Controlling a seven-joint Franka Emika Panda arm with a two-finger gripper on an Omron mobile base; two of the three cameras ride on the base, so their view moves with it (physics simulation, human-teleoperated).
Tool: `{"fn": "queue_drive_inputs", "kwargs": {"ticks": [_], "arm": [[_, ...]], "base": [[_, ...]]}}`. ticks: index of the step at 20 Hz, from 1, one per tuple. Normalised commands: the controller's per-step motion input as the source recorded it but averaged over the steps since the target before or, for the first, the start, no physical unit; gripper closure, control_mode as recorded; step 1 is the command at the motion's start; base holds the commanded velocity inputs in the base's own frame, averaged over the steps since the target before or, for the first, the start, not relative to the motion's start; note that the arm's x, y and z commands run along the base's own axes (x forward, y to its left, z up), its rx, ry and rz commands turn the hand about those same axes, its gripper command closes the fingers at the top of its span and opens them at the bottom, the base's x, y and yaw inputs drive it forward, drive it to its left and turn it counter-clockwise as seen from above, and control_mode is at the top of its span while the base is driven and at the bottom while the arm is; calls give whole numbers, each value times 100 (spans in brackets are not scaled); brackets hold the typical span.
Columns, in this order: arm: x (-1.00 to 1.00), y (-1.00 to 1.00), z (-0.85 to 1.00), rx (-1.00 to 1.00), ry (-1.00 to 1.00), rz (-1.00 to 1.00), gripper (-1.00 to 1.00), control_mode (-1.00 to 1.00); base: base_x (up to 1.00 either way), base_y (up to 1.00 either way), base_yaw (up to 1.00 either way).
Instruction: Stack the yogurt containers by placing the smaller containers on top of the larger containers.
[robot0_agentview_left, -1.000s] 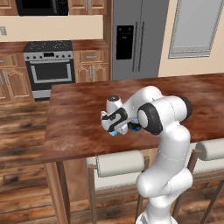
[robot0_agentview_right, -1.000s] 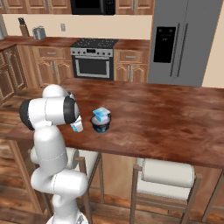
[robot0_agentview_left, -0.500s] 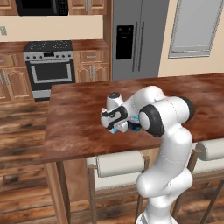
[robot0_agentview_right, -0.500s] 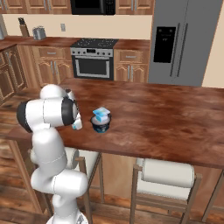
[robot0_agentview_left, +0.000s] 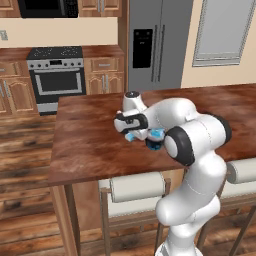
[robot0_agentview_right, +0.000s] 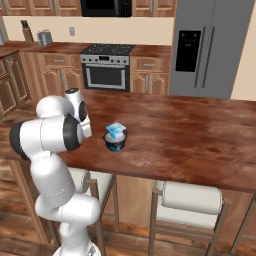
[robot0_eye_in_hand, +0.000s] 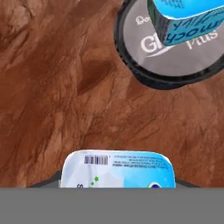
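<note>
Hand view: a light-blue cup (robot0_eye_in_hand: 118, 168) sits right at the pincer, between where the tips should be, lid up, long side running across the frame. The tips themselves are hidden, so I can't tell whether the jaws are pinching it or just straddling it. In the left base view the pincer (robot0_agentview_left: 134, 135) is low over the wooden counter (robot0_agentview_left: 90, 145) with a bit of blue cup (robot0_agentview_left: 130, 136) under it.

Ahead of the pincer and off to its right: the dark tub (robot0_eye_in_hand: 170, 57), whitish lid up, near but not touching the close cup. A second light-blue cup (robot0_eye_in_hand: 188, 13) is already on top of the tub, sitting skewed and covering only part of the lid.

Key relation for the next move, as I judge it: the target lies forward and right of the pincer and higher than the counter, so the move is lift, then carry that way.

Count: two small cups, one tub. One cup stacked, one left. From the right base view the tub (robot0_agentview_right: 115, 143) with its cup (robot0_agentview_right: 116, 130) sits just beside the arm's hand. Free lid area looks tight, so the second cup probably goes on the first.
</note>
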Motion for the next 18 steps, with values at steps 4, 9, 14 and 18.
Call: {"fn": "queue_drive_inputs", "kwargs": {"ticks": [4, 9, 14, 18], "arm": [[-11, 0, 62, 0, 0, -3, 100, -100], [-8, 0, 52, -2, 0, -4, 100, -100], [-12, 0, 48, -3, 0, -5, 100, -100], [-14, -4, 44, -4, 0, -5, 100, -100]], "base": [[0, 0, 0], [0, 0, 0], [0, 0, 0], [0, 0, 0]]}}
